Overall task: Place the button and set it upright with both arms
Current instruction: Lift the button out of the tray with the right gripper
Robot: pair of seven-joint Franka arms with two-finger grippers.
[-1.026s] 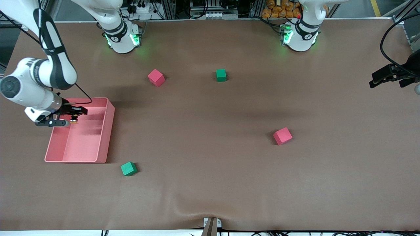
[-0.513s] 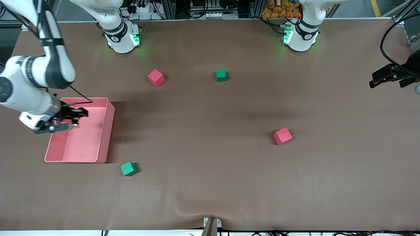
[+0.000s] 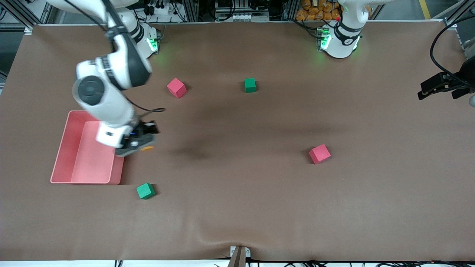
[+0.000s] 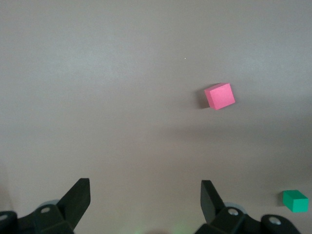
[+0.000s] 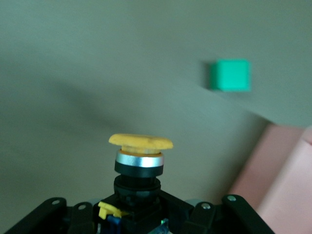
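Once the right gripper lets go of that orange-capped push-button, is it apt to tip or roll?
Likely top-heavy: the small orange-capped black-bodied push-button has a cap wider than its body. On its side it would probably roll in an arc. It looks rigid, held in the right gripper.

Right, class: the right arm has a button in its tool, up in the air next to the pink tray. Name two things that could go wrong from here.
1. The right tool grips the button only by its black base, with the orange cap sticking out, so it may slip or land tilted.
2. The left tool waits open at its own end of the table, so a handover or joint uprighting means a long reach; the red cube lies between.
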